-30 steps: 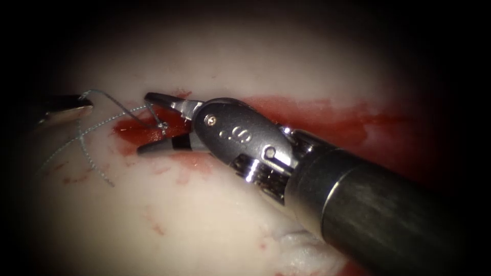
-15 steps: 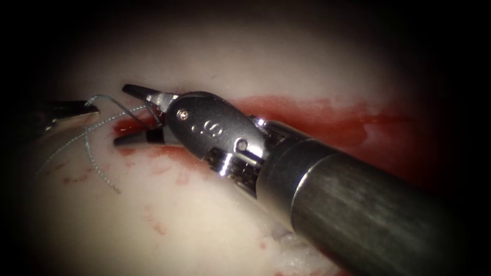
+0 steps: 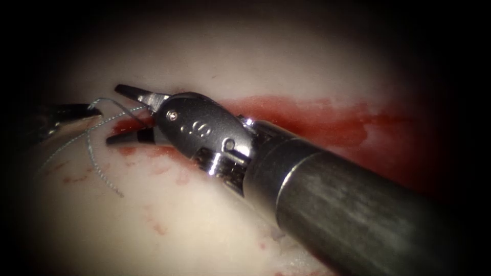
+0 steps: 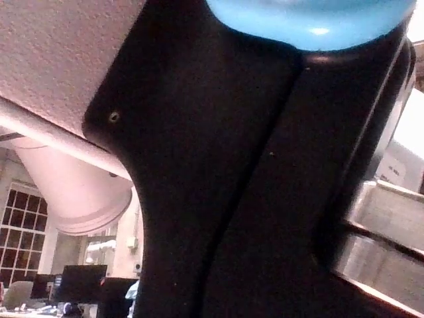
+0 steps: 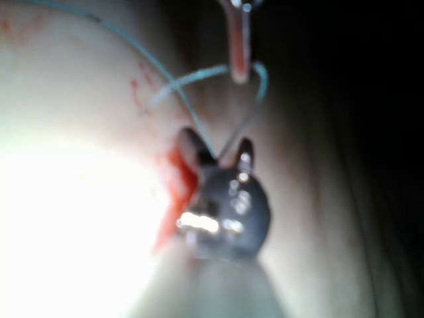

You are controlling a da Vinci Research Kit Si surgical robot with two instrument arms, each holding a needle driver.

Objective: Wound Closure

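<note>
We see the right tool (image 3: pixel 125 115) with jaws apart over the left end of the cut (image 3: pixel 307 115), thread (image 3: pixel 115 107) running between them, holding nothing. The left tool (image 3: pixel 76 110) sits left of the cut, jaws clamped on the thread near its loop; loose strands trail over the tissue (image 3: pixel 179 230). We can't spot the needle; red fluid (image 3: pixel 327 120) lines the cut.

right hand (image 3: pixel 125 115) over cut's (image 3: pixel 307 115) 9 o'clock end, astride thread (image 3: pixel 92 153) | left hand (image 3: pixel 76 113) at its 9 o'clock, on thread | tissue (image 3: pixel 204 214) beneath
</note>
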